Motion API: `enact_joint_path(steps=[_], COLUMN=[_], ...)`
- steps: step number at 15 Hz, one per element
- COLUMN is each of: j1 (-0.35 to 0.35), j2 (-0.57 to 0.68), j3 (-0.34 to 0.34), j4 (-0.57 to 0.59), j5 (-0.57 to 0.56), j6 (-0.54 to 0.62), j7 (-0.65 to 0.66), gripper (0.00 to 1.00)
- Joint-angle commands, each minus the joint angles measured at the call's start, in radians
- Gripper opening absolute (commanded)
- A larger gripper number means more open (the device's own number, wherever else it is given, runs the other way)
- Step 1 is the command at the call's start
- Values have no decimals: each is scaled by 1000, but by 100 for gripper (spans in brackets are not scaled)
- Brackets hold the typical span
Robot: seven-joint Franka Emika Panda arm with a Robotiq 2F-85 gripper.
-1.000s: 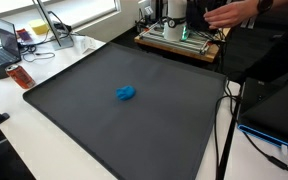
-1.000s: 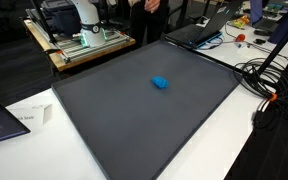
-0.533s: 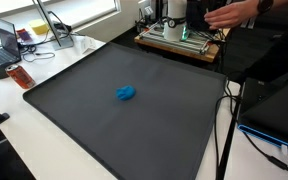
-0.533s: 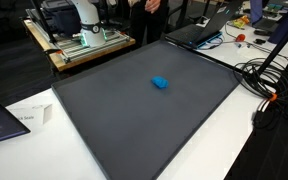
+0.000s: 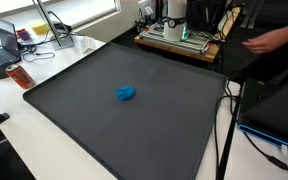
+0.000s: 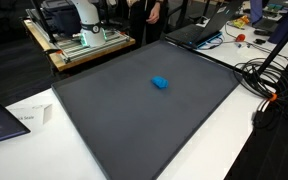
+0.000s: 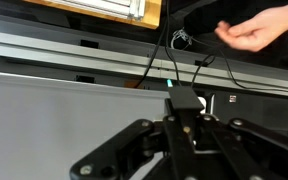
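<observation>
My gripper shows only in the wrist view, its fingers nearly closed, with a small gap between them, facing the far edge of the mat. The blue lump lies mid-mat, well apart from me. In an exterior view its long axis runs roughly left to right; which end leads is too small to tell

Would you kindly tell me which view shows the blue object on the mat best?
An exterior view: the blue object looks largest there, unobstructed on the mat. In an exterior view it looks smaller; the wrist view misses it.
</observation>
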Motion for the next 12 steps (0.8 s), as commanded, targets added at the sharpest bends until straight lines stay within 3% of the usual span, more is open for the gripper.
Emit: enact_joint_path(steps=[1, 7, 12], j1=[-4, -40, -89], j2=[11, 113, 243], j3=[-1, 6, -8], j4=[21, 58, 143], j5=[18, -55, -177], j6=[75, 334, 392], j7=[-7, 71, 185], gripper=[8, 7, 6])
